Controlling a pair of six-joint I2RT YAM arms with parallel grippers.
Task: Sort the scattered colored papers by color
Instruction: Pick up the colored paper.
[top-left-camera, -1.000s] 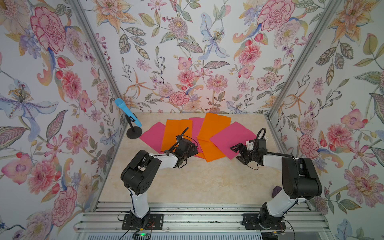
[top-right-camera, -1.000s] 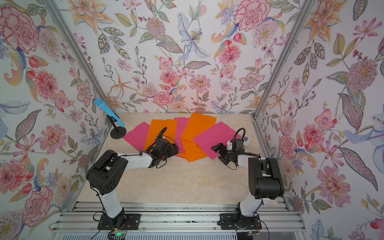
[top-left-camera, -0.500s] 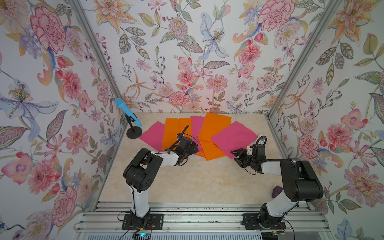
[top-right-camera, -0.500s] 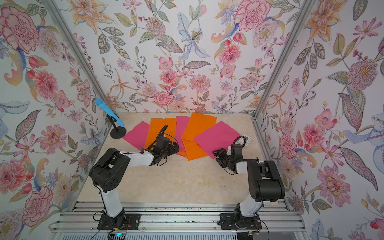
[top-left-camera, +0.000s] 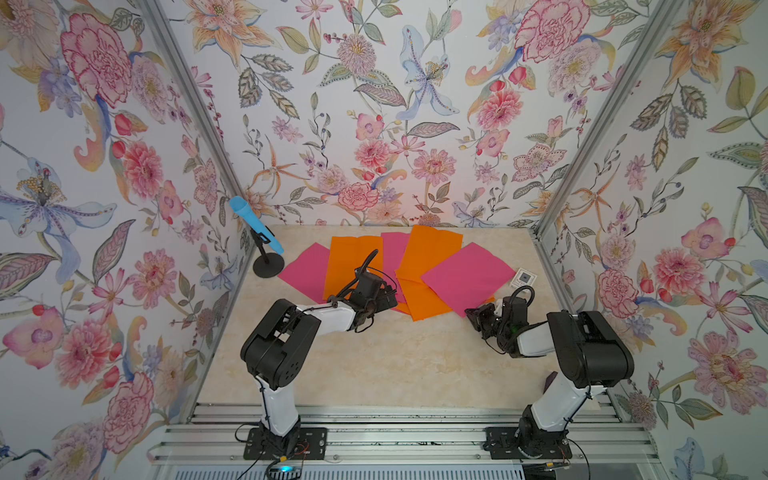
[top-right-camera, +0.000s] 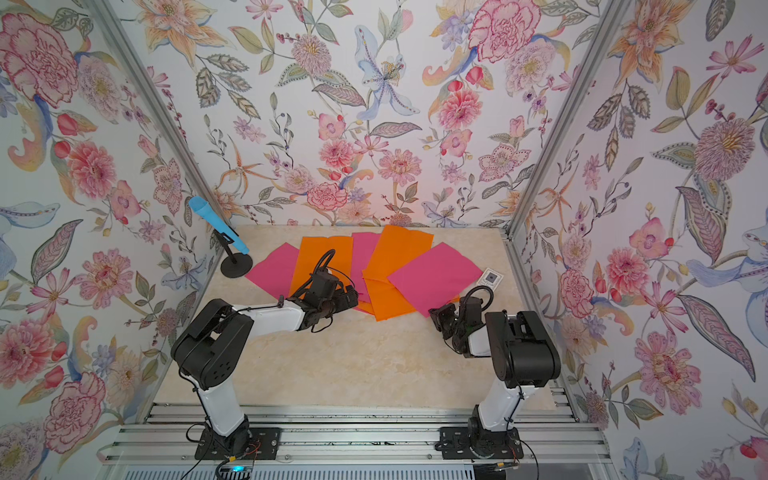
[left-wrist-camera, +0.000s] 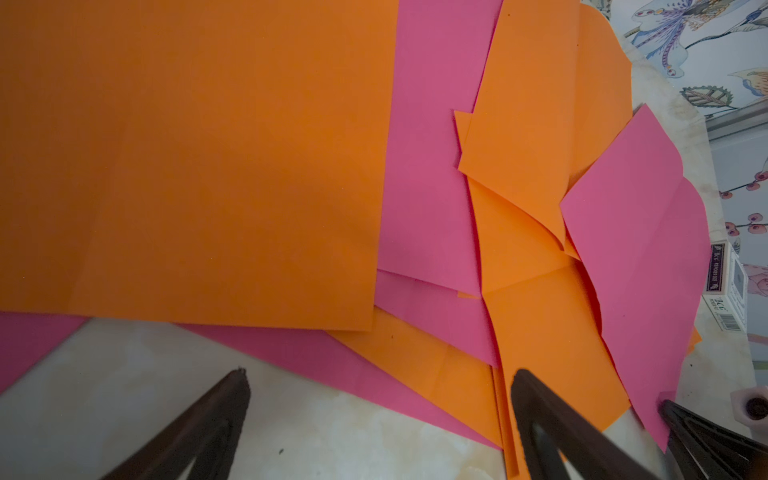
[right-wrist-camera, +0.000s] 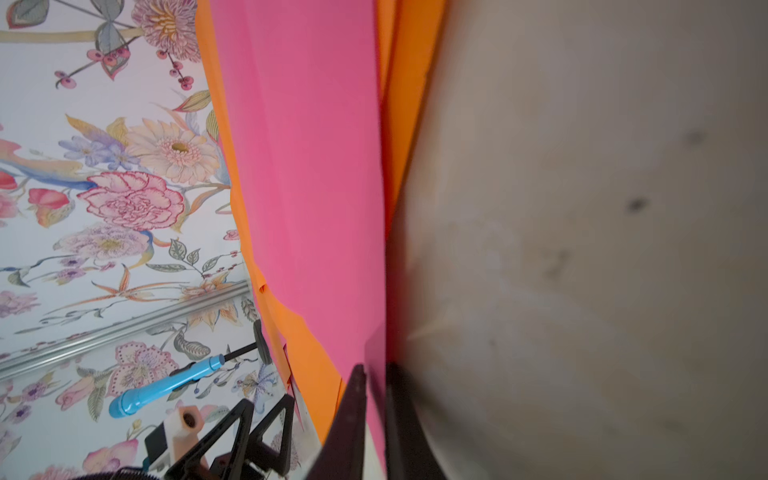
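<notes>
Several colored papers lie overlapped at the back of the table in both top views: a pink sheet (top-left-camera: 305, 272), an orange sheet (top-left-camera: 351, 262), another pink (top-left-camera: 392, 253), two orange (top-left-camera: 432, 253) (top-left-camera: 428, 301) and a large pink sheet (top-left-camera: 467, 276) on the right. My right gripper (top-left-camera: 471, 313) (right-wrist-camera: 376, 368) is shut on the near corner of that right pink sheet (right-wrist-camera: 299, 166). My left gripper (top-left-camera: 384, 297) (left-wrist-camera: 380, 374) stands open low over the near edge of the pile; one finger (left-wrist-camera: 540, 407) is over an orange sheet (left-wrist-camera: 552, 332), and nothing is held.
A small white card (top-left-camera: 523, 277) with a dark square lies by the right wall behind the right gripper. A blue microphone (top-left-camera: 255, 224) on a black stand sits at the back left corner. Floral walls close in three sides.
The right gripper moved down a little, to the near corner of the right pink sheet, and closed on it. The left gripper stayed open and hardly moved.
</notes>
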